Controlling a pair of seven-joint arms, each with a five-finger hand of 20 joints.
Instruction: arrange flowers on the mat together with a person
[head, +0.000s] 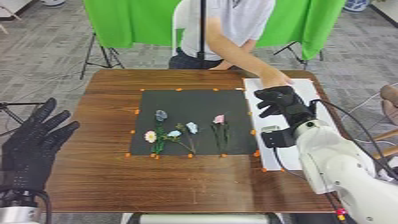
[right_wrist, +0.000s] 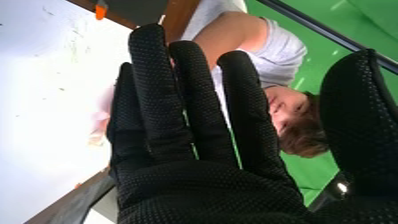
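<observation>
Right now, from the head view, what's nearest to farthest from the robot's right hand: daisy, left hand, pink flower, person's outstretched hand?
1. Person's hand, just beyond.
2. Pink flower, right side of mat.
3. Daisy, left side.
4. Left hand, left edge of table.

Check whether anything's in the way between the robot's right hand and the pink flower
Nothing visible stands between the right hand and the pink flower; the person's hand is beyond the right hand, off that path.

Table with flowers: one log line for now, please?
right hand: open, over white sheet; left hand: open; person's hand: sheet's far end; flowers: on black mat
</observation>
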